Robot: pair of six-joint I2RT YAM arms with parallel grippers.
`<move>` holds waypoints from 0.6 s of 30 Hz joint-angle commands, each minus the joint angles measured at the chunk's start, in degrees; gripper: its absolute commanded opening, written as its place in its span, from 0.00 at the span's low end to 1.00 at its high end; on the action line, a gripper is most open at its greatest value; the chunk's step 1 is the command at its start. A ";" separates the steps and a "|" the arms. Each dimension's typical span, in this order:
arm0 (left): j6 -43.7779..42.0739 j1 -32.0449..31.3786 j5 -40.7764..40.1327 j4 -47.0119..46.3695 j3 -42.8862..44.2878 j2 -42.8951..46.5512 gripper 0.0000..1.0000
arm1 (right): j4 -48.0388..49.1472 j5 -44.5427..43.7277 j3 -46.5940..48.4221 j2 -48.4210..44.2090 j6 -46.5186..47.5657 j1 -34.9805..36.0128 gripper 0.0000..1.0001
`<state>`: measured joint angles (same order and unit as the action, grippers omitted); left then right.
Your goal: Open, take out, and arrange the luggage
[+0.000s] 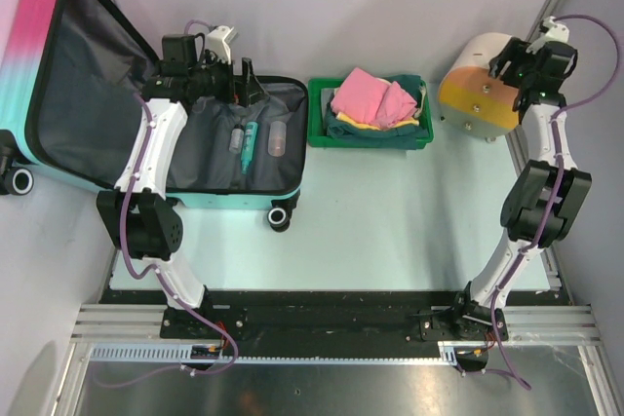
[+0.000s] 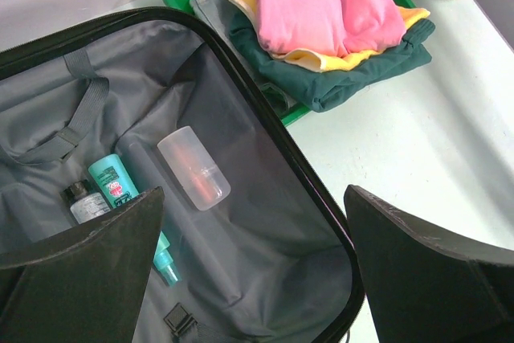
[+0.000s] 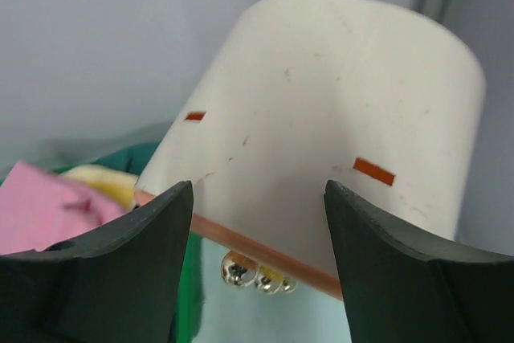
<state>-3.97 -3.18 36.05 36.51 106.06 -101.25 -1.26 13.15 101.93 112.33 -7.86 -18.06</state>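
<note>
The luggage [image 1: 29,56] lies open at the back left: its pink-to-teal lid leans up on the left and the grey-lined lower half lies flat. In it lie a clear bottle [image 1: 277,138], a teal tube [image 1: 251,141] and a small dark-capped bottle [image 1: 237,138]. My left gripper [image 1: 250,83] is open and empty above the lower half's far edge. In the left wrist view the gripper [image 2: 253,263] hangs over the lining [image 2: 161,78], with the clear bottle [image 2: 193,168] and teal tube [image 2: 112,182] ahead of it. My right gripper [image 1: 509,67] is open and empty.
A green tray [image 1: 316,114] right of the suitcase holds folded pink [image 1: 370,96] and dark green clothes. A white-and-orange drawer cabinet stands at the back right, under my right gripper [image 3: 259,263]; it fills the right wrist view [image 3: 321,118].
</note>
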 commanded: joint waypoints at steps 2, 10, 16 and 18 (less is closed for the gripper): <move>-1.57 0.54 1.12 -1.18 0.37 0.53 0.98 | -7.52 7.85 -7.18 -3.52 -1.02 4.53 0.67; -1.48 0.54 1.47 -1.18 0.38 0.44 0.98 | -15.71 13.90 -7.18 -3.61 0.21 0.76 0.66; -1.04 0.54 1.91 -1.18 0.37 -0.26 0.98 | -14.48 19.97 -5.78 -4.67 1.44 0.05 0.69; -1.22 0.54 2.00 -1.18 0.55 -0.52 0.98 | -13.34 20.95 -4.55 -4.76 1.53 0.22 0.70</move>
<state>-3.90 -3.16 36.25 36.49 106.06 -101.27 -6.31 29.78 97.08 107.02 -6.35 -18.35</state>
